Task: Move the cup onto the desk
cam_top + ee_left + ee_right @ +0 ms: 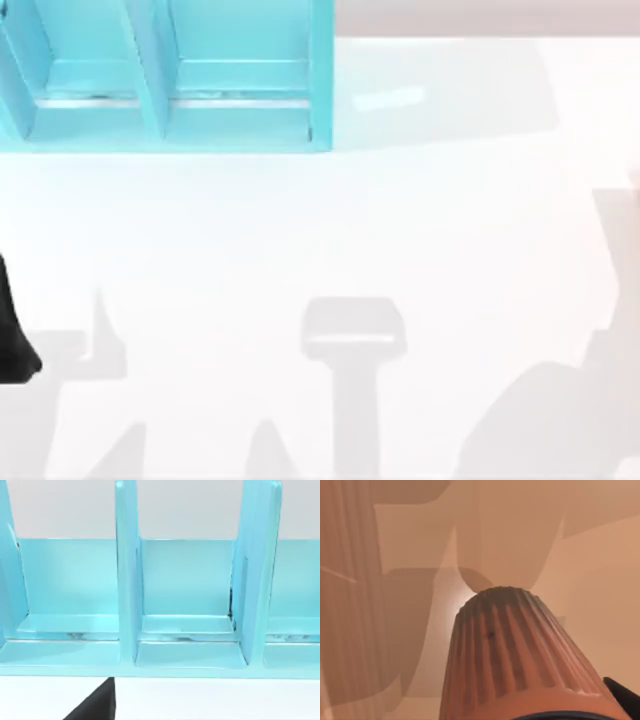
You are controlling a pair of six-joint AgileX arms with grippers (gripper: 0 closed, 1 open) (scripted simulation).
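The cup, pinkish-brown with fine vertical ribs, sits right under the right wrist camera with its narrow base pointing away toward the desk. My right gripper holds it at the wide end, and one black fingertip shows beside the rim. A small pinkish spot at the top view's right edge may be the cup. The desk is a broad white top. My left gripper shows as a black shape at the left edge, parked in front of the shelf.
A turquoise-blue shelf unit with upright dividers stands at the back left, and its compartments face the left wrist camera. Grey arm shadows lie across the front of the desk.
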